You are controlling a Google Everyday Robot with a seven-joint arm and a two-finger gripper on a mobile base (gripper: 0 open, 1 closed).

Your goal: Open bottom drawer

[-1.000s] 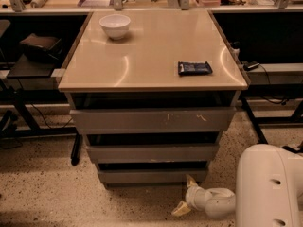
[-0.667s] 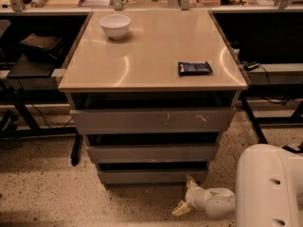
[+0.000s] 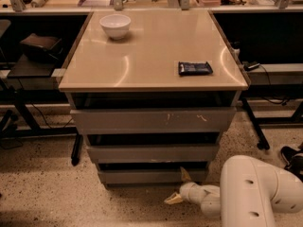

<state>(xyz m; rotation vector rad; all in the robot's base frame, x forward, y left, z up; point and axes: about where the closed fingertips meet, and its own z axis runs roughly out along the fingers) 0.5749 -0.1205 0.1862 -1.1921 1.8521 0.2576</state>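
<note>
— Down by the floor, at the foot of the cabinet, we find the gripper (image 3: pixel 178 187), right of centre, with the white arm (image 3: pixel 255 193) coming in from the lower right corner.

— And the fingers?

— We see them spread apart, holding nothing. One tan fingertip (image 3: pixel 184 175) points up across the front of the bottom drawer (image 3: pixel 142 177); the other (image 3: pixel 172 199) lies lower and points left over the speckled floor.

— Where is the drawer relative to them?

— It is the lowest of three grey fronts under the tan desk (image 3: pixel 151 56), below the middle drawer (image 3: pixel 151 152). It appears pushed in. Its long axis runs left to right across our view, and most of it lies to the left of the fingers and slightly above them.

— Is the upper fingertip touching it?

— We cannot tell; it overlaps the right part of the front, near the dark gap along the top edge.

— So what does the pull call for?

— We judge that the upper finger should hook that top edge, since the front has no handle, and draw straight out toward us, square to the long axis.
</note>
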